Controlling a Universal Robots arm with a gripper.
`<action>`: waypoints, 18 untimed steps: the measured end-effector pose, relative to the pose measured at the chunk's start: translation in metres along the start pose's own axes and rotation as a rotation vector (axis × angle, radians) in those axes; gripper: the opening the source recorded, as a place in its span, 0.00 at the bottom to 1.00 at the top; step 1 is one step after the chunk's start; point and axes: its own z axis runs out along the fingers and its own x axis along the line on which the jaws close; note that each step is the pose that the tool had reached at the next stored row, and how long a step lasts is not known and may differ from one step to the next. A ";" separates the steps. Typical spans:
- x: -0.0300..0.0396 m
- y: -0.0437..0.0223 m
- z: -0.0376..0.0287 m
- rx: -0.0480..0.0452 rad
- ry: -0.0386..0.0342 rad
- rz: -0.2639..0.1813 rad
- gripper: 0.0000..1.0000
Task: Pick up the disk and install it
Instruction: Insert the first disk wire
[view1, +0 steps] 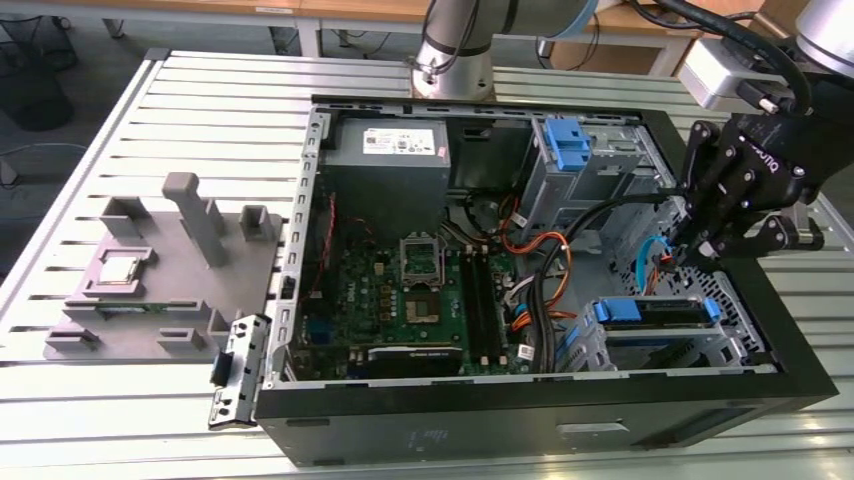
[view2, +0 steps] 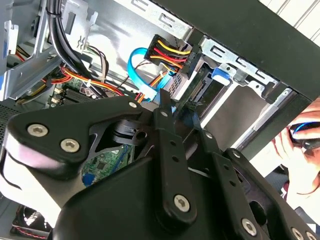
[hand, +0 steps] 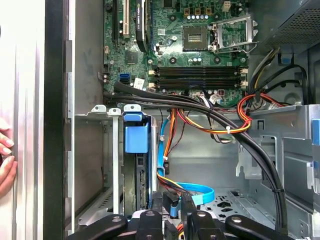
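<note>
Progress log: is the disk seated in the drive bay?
Yes, in the exterior view the disk sits in its blue carrier inside the metal drive bay.

Legible text: none confirmed. A white label (view1: 400, 143) is sitting on the power supply (view1: 387, 158) in the exterior view; its print is coming out too fine to read. Pale lettering is running along the black body of the tool (view1: 703, 240), but the characters are not resolving. In the first wrist view the motherboard (hand: 200, 45) is carrying tiny white silkscreen marks and a small white sticker (hand: 138, 81); nothing on either is reading clearly.
</note>
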 end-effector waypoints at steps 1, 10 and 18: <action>0.0000 0.0000 0.0006 0.0000 -0.0002 0.000 0.29; 0.0006 -0.0002 0.0066 -0.0031 -0.0019 0.069 0.29; 0.0006 -0.0003 0.0067 -0.0032 -0.0020 0.069 0.29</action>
